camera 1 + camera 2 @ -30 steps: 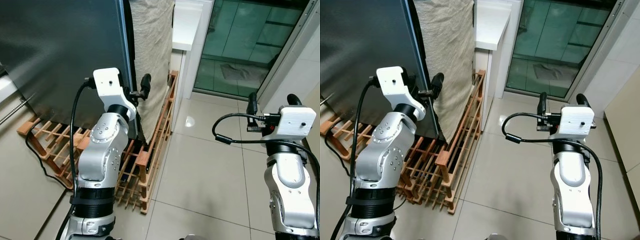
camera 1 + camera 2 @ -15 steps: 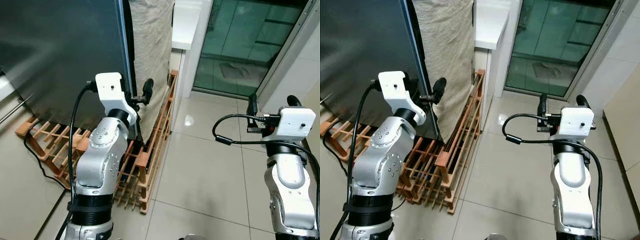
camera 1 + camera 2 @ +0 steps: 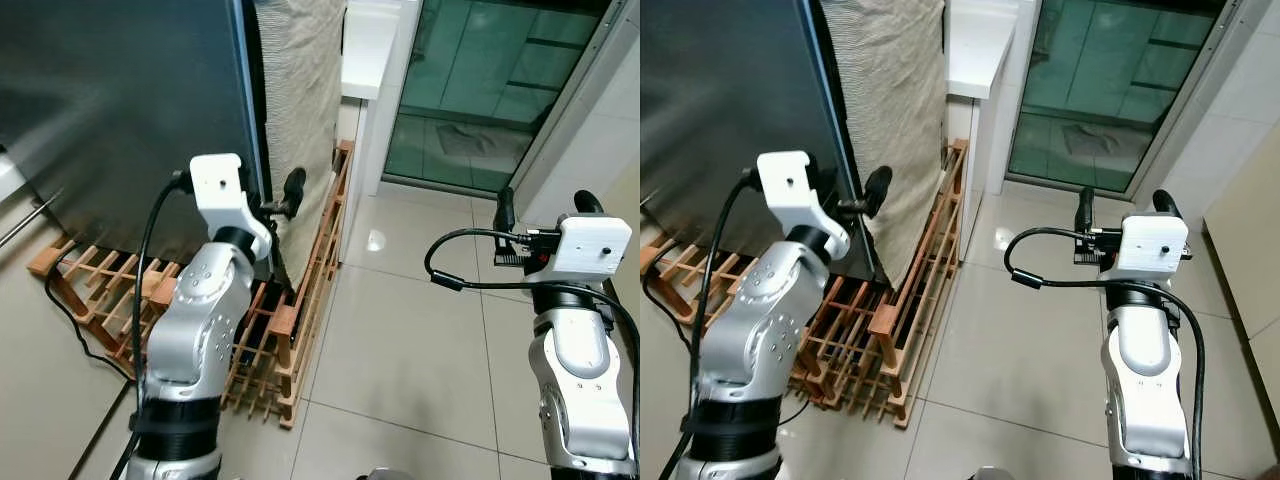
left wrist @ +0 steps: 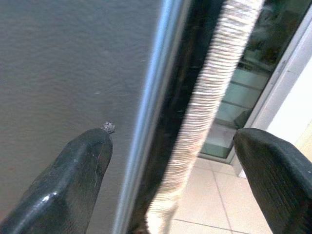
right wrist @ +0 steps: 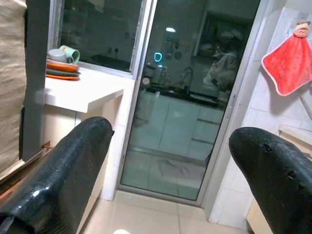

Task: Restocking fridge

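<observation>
The fridge (image 3: 120, 100) fills the upper left, its dark grey door shut, with a silver strip along the door's edge (image 4: 151, 122). My left gripper (image 3: 268, 203) is open and straddles that edge. One finger (image 4: 78, 170) lies before the door face. The other finger (image 3: 293, 186) is out beside the beige cloth (image 3: 300, 80) that hangs down the fridge's side. On the right my right gripper (image 3: 545, 205) is held up over the tiled floor, open and empty, fingers (image 5: 58, 170) wide apart.
A wooden slatted rack (image 3: 300, 310) lies on the floor under and beside the fridge, with a black cable (image 3: 80, 320) across it. A white counter (image 3: 370, 40) holding bowls and a cup (image 5: 61, 61) stands beyond. A glass sliding door (image 3: 490, 90) is ahead. A red towel (image 5: 287, 63) hangs on the wall.
My left gripper has slid a little lower along the fridge door's edge, still open. The right arm has not moved.
</observation>
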Controlling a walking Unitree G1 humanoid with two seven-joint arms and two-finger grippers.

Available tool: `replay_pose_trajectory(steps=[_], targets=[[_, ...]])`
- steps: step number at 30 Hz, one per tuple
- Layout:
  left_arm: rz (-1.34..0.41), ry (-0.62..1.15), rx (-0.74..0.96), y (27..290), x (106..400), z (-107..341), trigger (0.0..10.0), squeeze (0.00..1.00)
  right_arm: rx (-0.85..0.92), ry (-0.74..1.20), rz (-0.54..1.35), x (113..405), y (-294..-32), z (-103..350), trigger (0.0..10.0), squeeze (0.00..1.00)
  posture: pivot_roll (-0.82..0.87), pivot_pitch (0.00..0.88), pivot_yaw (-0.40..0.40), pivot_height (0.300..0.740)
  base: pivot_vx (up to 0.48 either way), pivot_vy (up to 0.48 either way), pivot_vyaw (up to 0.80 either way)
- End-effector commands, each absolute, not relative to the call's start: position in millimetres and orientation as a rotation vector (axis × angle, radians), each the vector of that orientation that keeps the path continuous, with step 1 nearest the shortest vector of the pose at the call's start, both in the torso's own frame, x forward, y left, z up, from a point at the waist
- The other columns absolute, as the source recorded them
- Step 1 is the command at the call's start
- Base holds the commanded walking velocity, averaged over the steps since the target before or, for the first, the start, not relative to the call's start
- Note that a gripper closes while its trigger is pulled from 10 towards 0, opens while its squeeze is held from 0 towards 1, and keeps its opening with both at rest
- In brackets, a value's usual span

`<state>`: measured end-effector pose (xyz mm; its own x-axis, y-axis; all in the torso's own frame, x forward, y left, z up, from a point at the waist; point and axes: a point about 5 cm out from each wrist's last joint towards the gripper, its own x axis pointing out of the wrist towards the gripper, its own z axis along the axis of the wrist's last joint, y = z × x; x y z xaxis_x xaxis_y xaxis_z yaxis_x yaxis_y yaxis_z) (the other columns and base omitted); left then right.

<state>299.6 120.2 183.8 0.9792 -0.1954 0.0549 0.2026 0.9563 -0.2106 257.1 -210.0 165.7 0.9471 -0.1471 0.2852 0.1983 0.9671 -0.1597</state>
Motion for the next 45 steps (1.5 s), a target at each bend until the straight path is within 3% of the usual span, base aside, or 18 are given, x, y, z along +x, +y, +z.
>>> replay_pose_trajectory(steps=[1,26,45], targets=[[-0.221,-0.043,-0.216,119,297,187,10.0,0.0,-0.183,-0.274,-0.183,257,-213,165,10.0,0.07,-0.18,0.0,0.002,0.74,0.0,0.0,0.0],[-0.377,-0.081,-0.333,102,295,190,10.0,0.0,-0.184,-0.279,-0.175,263,-212,162,10.0,0.07,-0.18,0.0,0.002,0.74,0.0,0.0,0.0],[-0.323,-0.101,-0.276,82,330,190,10.0,0.0,-0.182,-0.304,-0.167,272,-208,166,10.0,0.07,-0.19,0.0,0.003,0.74,0.0,0.0,0.0]])
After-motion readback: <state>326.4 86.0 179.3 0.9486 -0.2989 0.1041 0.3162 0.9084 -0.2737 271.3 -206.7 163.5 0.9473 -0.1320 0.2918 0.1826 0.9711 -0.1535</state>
